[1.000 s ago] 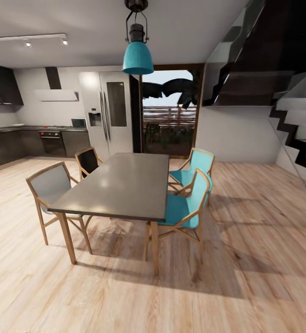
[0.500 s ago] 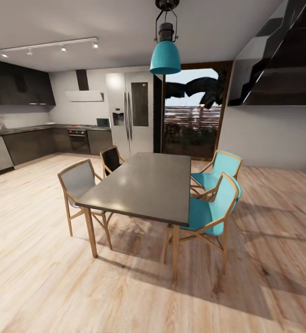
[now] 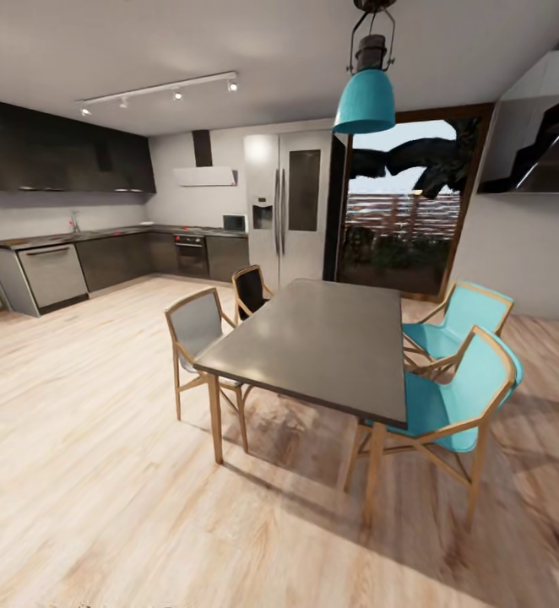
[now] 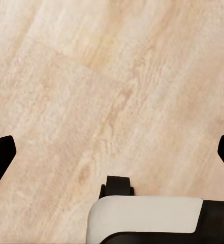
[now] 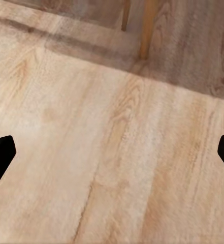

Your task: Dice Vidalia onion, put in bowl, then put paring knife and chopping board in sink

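Your left gripper (image 4: 112, 152) and right gripper (image 5: 112, 155) both hang spread wide over bare wood floor (image 3: 85, 473), holding nothing. Near your right gripper stand wooden chair legs (image 5: 147, 28). Ahead, you have open floor on your left; the grey dining table (image 3: 322, 346) with its chairs (image 3: 461, 384) takes the right. Far left, the countertop (image 3: 102, 234) runs along the wall over dark cabinets, a tap (image 3: 75, 222) marking the sink; you cannot make out the onion from here. A fridge (image 3: 292, 207) closes the far end.
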Tool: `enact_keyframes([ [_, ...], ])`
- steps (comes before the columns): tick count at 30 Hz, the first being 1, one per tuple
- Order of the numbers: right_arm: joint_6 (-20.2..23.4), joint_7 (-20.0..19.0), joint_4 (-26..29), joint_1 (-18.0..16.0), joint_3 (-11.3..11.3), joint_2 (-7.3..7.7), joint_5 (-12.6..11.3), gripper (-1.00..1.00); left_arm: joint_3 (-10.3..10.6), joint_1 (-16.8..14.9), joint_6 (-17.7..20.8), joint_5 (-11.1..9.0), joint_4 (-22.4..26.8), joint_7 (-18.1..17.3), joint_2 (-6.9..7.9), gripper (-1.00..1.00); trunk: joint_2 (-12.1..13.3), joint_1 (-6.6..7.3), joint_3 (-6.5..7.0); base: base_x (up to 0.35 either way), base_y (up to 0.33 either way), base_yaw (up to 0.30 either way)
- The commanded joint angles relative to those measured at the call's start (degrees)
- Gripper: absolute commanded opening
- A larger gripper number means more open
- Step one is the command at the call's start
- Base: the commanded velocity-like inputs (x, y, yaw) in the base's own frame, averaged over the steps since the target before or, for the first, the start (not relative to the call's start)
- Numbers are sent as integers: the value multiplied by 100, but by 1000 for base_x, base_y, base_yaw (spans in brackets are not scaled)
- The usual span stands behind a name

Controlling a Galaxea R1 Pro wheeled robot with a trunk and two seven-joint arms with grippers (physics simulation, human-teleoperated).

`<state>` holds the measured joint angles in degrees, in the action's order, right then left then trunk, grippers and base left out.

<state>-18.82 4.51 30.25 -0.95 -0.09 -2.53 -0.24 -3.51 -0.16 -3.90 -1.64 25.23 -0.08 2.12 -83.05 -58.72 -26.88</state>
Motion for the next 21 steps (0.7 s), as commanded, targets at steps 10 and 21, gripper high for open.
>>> enact_keyframes([
  [10,-16,18,-1,-2,0,-2,-2,100,0,-2,-14,-12,-13,-1,-1,100,-3,-1,-5,19,28,281],
  [21,-16,16,-1,-2,0,-1,-2,100,-11,-2,-14,-12,-95,-1,-1,100,-3,-1,-5,13,24,281],
])
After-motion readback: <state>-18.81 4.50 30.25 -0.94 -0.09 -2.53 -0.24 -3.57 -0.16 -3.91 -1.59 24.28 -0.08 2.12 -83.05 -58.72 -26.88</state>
